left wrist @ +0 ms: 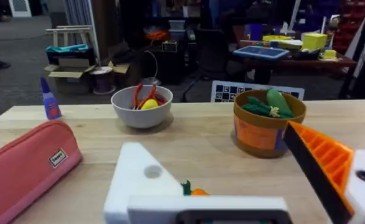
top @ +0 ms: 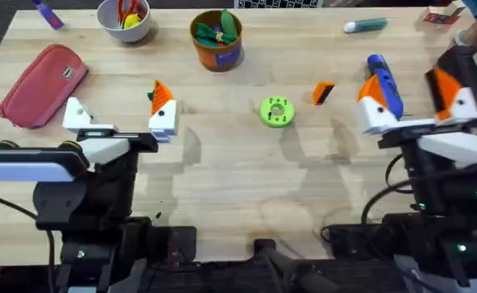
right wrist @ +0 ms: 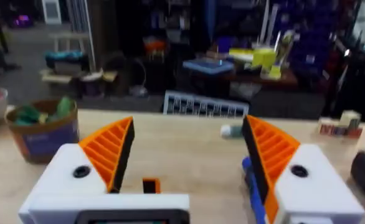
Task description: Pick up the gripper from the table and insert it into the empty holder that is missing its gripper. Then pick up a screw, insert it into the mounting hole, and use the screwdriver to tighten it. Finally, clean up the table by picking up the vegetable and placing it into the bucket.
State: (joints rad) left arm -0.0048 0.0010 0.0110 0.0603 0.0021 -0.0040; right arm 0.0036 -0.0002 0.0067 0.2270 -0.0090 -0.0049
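The loose orange gripper (top: 323, 93) lay beside the green disc (top: 277, 112), between the gaping, empty left end effector (top: 120, 120) and right end effector (top: 417, 104).

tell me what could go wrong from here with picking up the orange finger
The gripper lies close to the green disc, so a reach might nudge the disc. The vegetable sits right against the left gripper, whose bare holder lacks a pad; it is also orange and could be grabbed by mistake.
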